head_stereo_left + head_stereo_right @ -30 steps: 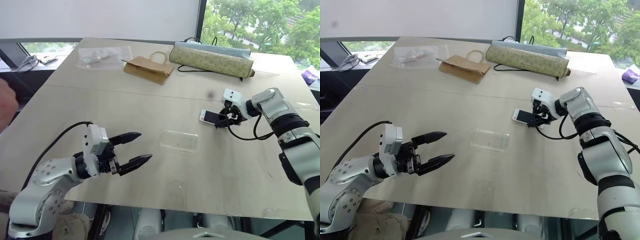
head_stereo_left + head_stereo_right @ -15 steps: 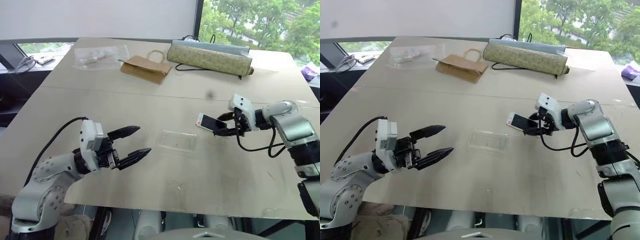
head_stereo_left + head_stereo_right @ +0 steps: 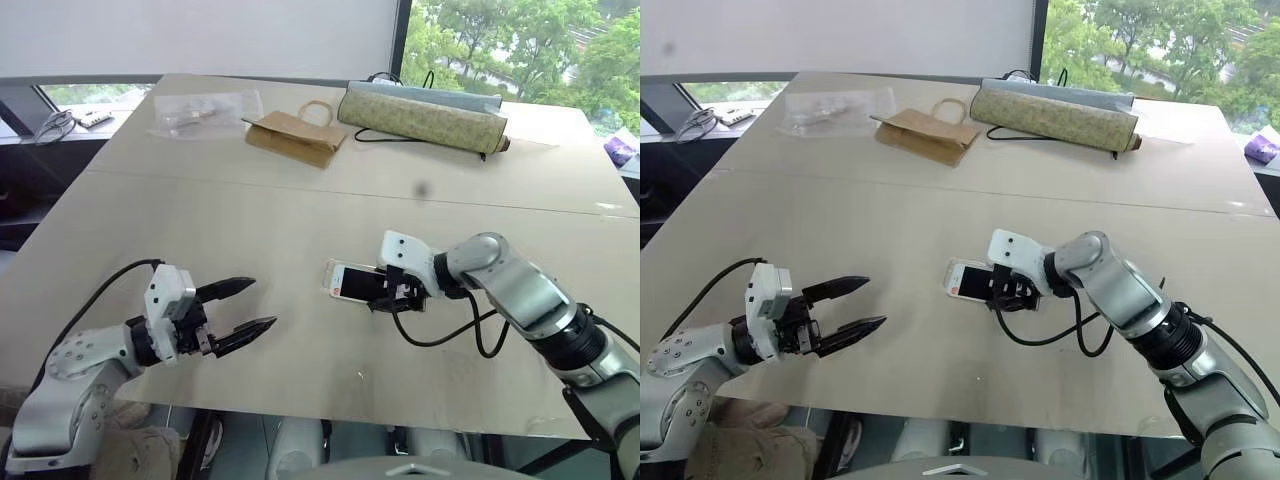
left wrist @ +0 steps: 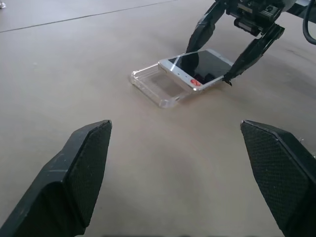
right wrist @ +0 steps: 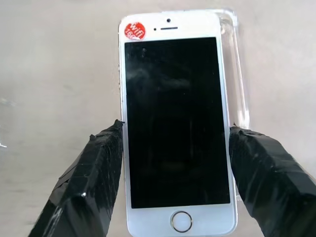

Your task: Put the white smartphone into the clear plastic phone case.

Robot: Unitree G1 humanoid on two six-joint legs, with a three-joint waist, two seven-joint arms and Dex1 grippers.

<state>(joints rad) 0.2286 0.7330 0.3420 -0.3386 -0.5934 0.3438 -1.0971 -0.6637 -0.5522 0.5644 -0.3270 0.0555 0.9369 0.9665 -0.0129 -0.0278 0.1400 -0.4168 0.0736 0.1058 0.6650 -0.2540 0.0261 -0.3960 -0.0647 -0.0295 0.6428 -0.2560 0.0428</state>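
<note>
Fingers of the right gripper are clamping the long edges of the white smartphone, holding it screen-up and tilted just above the clear plastic phone case lying on the table. Well apart from the case, the left gripper is hovering with its jaws spread wide and empty, pointing toward the case.

White phone: black screen up, white bezels at both ends, round home button on one, small red round sticker on the other. Clamped by its long edges in the right pincer, tilted, sticker end raised and over the case, button end lowest.

Clear case: thin transparent shell with rounded corners and glinting rim, open side up, flat on the tan surface directly beneath the phone, one long side showing past the phone's edge.
</note>
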